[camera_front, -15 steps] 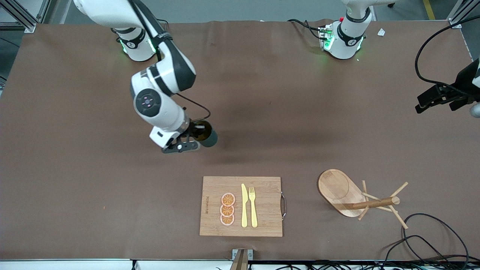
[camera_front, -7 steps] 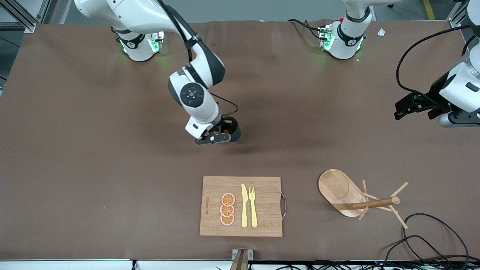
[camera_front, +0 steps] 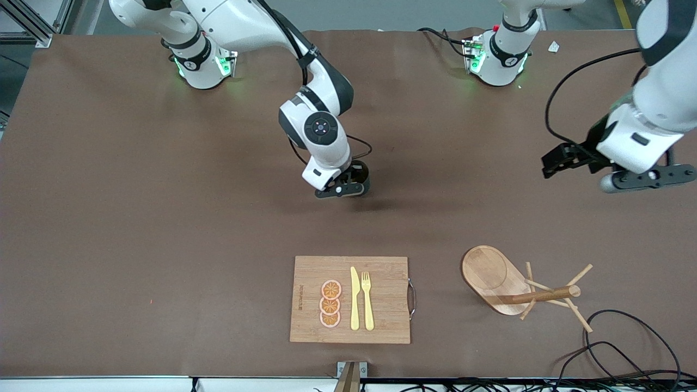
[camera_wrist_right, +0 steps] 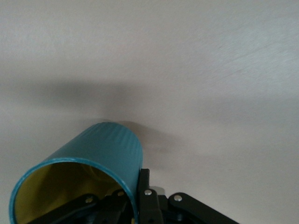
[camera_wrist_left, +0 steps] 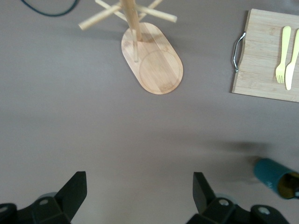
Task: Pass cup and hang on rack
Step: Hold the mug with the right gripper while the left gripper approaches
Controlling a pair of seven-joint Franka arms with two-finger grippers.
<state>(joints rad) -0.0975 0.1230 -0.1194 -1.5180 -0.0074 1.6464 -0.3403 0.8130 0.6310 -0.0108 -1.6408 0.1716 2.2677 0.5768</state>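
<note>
Teal ribbed cup [camera_wrist_right: 100, 154], yellow inside, rim pinched in right claw [camera_front: 348, 182]; left claw [camera_wrist_left: 140, 191] spread.

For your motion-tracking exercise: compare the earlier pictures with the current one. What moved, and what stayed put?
The right gripper, still shut on the cup, carried it toward the left arm's end of the table. The left gripper, still open, came in toward the table's middle. The rack and cutting board stayed put.

White arms [camera_front: 321, 136] (black joints, green-lit bases)
</note>
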